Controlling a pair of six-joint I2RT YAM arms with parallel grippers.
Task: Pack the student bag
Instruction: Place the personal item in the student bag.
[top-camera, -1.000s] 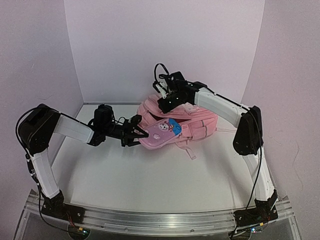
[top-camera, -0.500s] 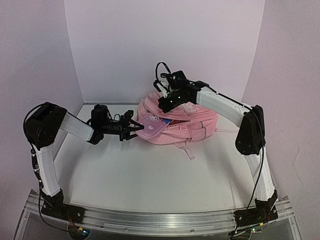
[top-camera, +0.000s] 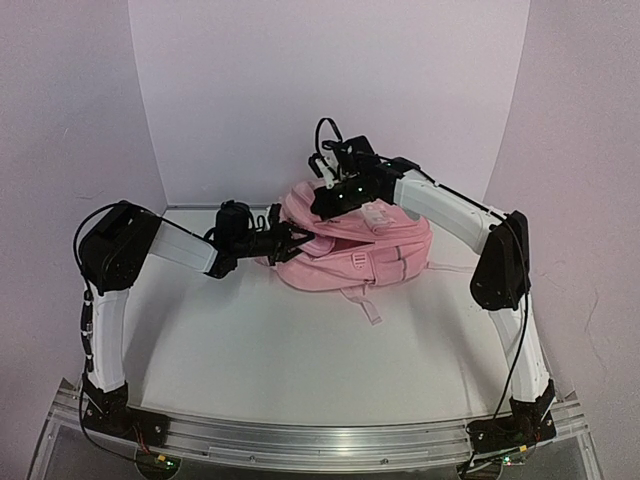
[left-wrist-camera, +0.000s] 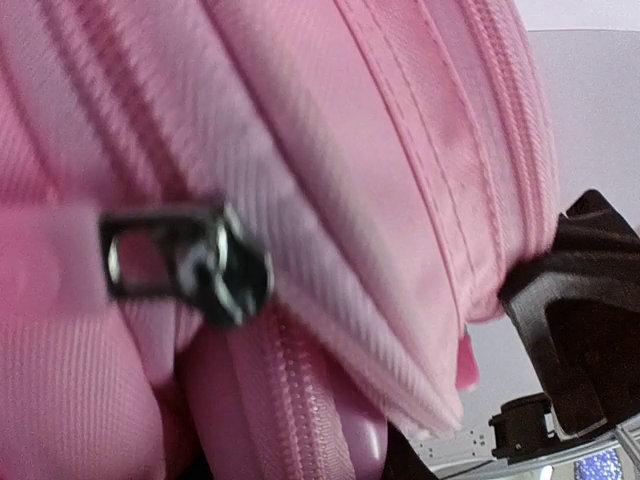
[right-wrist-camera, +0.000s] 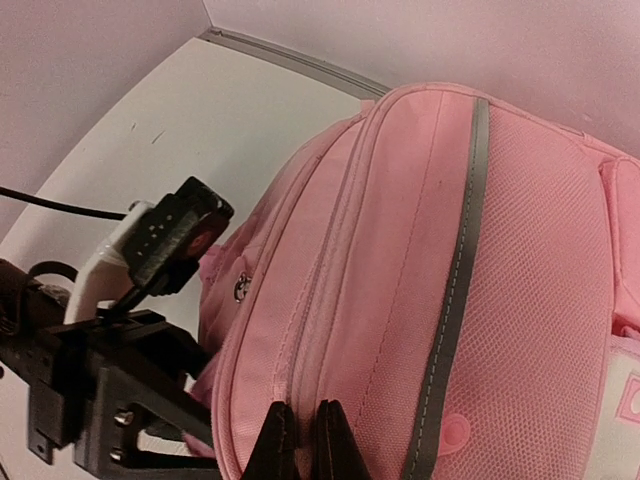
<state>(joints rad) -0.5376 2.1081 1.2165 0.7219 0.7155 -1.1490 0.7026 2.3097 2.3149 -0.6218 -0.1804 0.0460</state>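
Note:
The student bag (top-camera: 375, 255) is a large pink backpack lying at the back of the table. It also fills the right wrist view (right-wrist-camera: 400, 260) and the left wrist view (left-wrist-camera: 350, 140). My left gripper (top-camera: 291, 241) is pushed into the bag's open left side, shut on a small glossy pink pencil case (left-wrist-camera: 375, 435), which is partly hidden inside in the top view. A metal zipper pull (left-wrist-camera: 190, 265) hangs just above it. My right gripper (right-wrist-camera: 300, 445) is shut on the fabric by the bag's upper zip edge and holds it up; in the top view it is over the bag's top (top-camera: 322, 200).
The white table (top-camera: 300, 350) is walled at the back and on both sides. A bag strap (top-camera: 366, 308) trails toward the front and another (top-camera: 455, 266) to the right. The left gripper's black body (right-wrist-camera: 110, 400) sits close beside my right fingers.
My left gripper has moved right and back with the pencil case, from in front of the bag into its opening. The pencil case still shows partly from above. The right gripper has stayed on the bag.

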